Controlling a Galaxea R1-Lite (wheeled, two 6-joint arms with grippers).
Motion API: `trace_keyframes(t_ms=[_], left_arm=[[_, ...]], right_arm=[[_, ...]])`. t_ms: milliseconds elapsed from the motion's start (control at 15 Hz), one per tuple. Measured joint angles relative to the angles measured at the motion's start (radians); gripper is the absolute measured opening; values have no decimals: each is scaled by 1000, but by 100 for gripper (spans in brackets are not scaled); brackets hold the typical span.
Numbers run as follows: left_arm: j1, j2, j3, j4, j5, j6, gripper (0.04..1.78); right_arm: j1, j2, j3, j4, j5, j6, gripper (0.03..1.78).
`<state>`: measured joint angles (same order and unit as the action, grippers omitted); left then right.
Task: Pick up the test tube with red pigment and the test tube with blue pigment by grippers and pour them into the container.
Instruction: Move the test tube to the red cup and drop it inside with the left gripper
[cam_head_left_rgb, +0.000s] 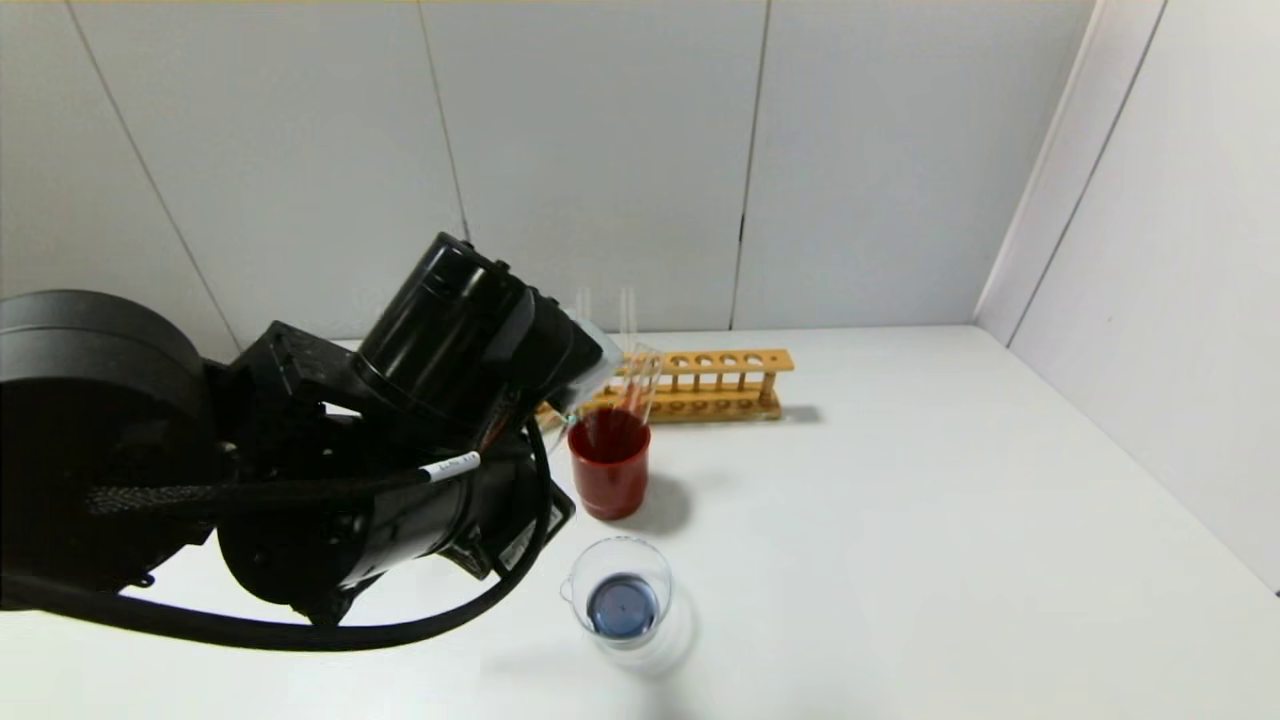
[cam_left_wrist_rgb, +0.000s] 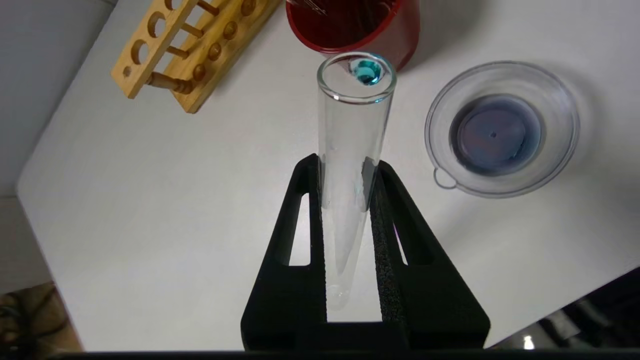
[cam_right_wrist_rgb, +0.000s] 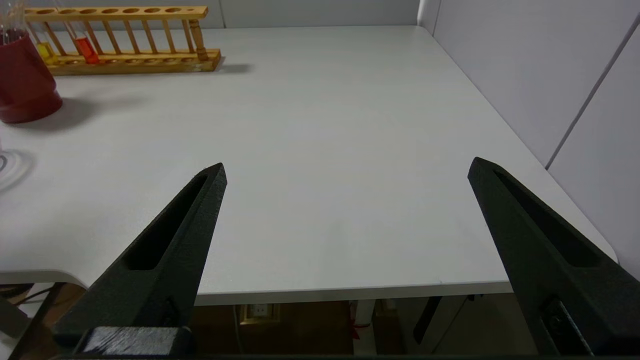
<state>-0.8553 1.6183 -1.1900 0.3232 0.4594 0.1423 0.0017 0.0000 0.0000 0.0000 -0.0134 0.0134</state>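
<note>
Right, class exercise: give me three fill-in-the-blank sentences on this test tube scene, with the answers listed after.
1. The left gripper is shut on a glass ____ holding only a teal drop.
2. The clear container already holds dark ____ liquid.
3. The right gripper hangs ____ over the bare table, holding nothing.
4. The red-liquid tube stands in the wooden ____.

Answers: tube; blue; open; rack

Left tool (cam_left_wrist_rgb: 345, 172) clamped tight; right tool (cam_right_wrist_rgb: 347, 172) spread wide.
</note>
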Motion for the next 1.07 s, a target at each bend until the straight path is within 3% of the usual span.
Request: trace_keyframes(t_ms=[267,733,1067], left_arm=[[47,-17,30,-127,-82,-124,33],[133,-39,84,-305,-235,-134,33],[188,18,42,-424,-373,-133,33]], right_arm=[[-1,0,0,0,0,0,170],[0,0,0,0,0,0,170],[0,0,0,0,0,0,170]])
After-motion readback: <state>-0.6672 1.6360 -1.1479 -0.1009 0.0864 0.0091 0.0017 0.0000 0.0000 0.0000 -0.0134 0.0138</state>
